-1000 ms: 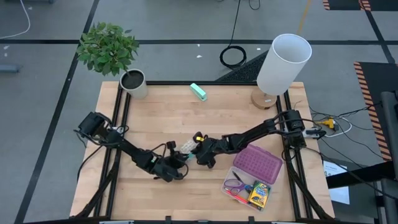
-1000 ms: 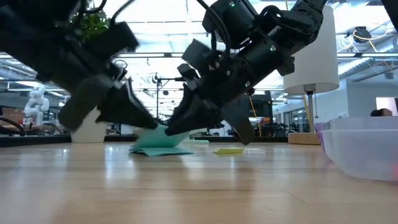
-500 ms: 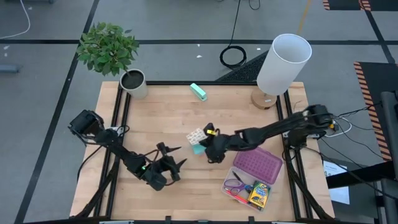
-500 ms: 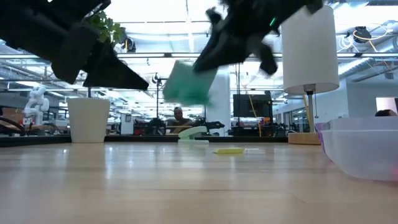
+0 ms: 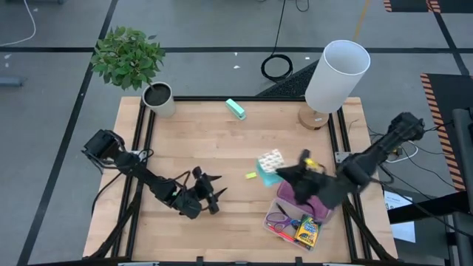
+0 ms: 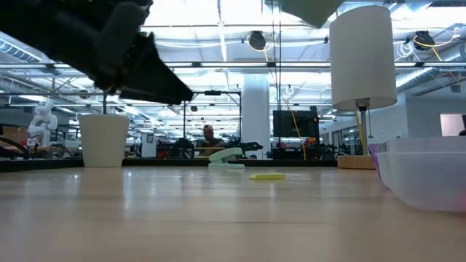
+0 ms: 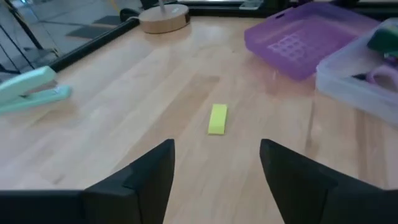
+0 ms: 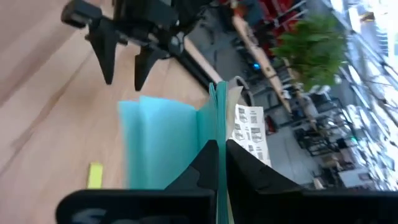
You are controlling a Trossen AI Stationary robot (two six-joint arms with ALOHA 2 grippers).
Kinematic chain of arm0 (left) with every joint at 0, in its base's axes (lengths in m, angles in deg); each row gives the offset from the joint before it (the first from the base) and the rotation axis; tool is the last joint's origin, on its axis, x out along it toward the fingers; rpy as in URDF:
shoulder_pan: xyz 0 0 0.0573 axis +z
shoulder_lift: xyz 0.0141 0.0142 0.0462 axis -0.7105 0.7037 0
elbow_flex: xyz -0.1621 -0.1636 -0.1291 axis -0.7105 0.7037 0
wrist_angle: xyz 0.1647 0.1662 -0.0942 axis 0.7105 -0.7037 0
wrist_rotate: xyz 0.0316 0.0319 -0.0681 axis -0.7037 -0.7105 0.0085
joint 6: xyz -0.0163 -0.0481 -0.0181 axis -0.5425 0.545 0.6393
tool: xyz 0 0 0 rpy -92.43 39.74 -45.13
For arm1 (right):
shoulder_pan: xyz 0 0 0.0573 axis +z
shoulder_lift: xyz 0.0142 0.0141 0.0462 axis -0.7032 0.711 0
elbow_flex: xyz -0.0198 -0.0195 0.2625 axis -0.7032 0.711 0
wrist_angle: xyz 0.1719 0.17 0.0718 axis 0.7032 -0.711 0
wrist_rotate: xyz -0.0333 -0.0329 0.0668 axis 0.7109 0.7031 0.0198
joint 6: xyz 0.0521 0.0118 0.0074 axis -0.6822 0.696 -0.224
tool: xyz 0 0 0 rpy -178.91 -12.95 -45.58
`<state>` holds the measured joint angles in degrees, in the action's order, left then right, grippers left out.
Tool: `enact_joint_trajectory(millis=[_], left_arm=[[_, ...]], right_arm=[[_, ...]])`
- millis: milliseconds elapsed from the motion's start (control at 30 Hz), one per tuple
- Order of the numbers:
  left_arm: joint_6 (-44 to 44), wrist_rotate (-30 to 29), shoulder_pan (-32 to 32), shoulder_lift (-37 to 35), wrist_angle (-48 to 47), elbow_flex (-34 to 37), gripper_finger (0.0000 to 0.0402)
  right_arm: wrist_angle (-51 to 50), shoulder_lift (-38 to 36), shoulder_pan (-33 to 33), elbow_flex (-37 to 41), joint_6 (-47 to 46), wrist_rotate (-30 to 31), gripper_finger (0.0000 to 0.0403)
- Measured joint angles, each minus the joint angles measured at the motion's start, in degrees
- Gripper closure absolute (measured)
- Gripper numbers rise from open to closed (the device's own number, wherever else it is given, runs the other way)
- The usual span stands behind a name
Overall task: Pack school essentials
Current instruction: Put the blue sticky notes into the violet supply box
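Observation:
My right gripper (image 5: 284, 171) is shut on a small teal card (image 5: 270, 161) with a patterned white face, held above the table just left of the purple lid (image 5: 314, 198). The clear box (image 5: 294, 224) at the near right holds purple-handled scissors (image 5: 278, 219), a red pen (image 5: 283, 233) and a crayon box (image 5: 307, 231). A tiny yellow eraser (image 7: 218, 118) lies flat on the wood. My left gripper (image 5: 214, 191) hovers open left of the eraser, with nothing between its fingers. My right gripper pinches one edge of the card (image 8: 216, 127) between its two fingers (image 8: 200, 163). The fingers reach in from the table's right side. The card stands out beyond the fingertips, turned edge-on to them, and is lifted clear of the table.
A teal stapler (image 5: 236, 109) lies at the far middle. A white lamp (image 5: 334, 76) stands at the far right, a white plant pot (image 5: 157, 97) at the far left. Bare wood spreads between the two grippers around the eraser.
My right gripper has lifted the card off the table and carried it up and toward the table's right edge, close to the purple lid. My left gripper has opened wider and risen a little.

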<state>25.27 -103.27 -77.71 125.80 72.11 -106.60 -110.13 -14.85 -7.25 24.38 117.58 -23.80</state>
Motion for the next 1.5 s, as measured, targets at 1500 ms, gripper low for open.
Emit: enact_joint_trajectory(millis=[1500], left_arm=[[-6.2, 7.1, 2.0, 0.1, 10.2, 0.0, 0.0199]], right_arm=[[-4.7, 18.6, 26.4, 5.6, -23.9, 5.7, 0.0395]])
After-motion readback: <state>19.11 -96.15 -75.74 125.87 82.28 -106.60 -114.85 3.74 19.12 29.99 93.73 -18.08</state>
